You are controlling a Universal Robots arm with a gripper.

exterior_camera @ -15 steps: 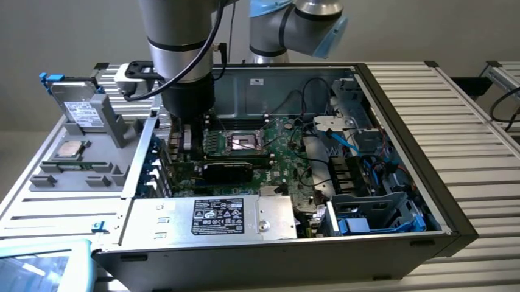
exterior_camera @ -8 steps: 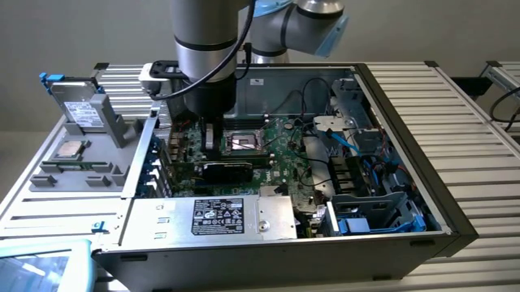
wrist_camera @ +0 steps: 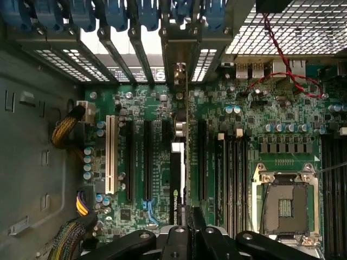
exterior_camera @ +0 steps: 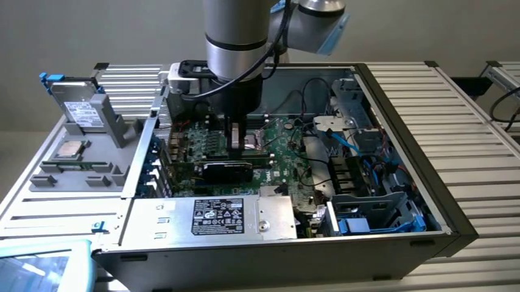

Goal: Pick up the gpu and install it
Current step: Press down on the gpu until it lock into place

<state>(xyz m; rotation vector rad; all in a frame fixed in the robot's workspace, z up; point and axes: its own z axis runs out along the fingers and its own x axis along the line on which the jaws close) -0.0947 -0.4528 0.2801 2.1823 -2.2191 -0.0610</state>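
A: Exterior view: gripper point(exterior_camera: 236, 141) clenched on the gpu point(exterior_camera: 226, 170), card standing upright over the motherboard point(exterior_camera: 281, 152) inside the case point(exterior_camera: 398, 115)

B: Wrist view: gpu point(wrist_camera: 187, 135) edge-on between expansion slots point(wrist_camera: 147, 157). Risk, in my judgement: misalignment with the slot would jam the card or stress the board

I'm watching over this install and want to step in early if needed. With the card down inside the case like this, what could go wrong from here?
1. The gripper holds the gpu edge-on over the motherboard slots; slightly off line, it could jam or scrape a slot.
2. Its bracket end sits close to the rear slot dividers and could catch there.
3. The red wires lie loose nearby and could snag the arm.
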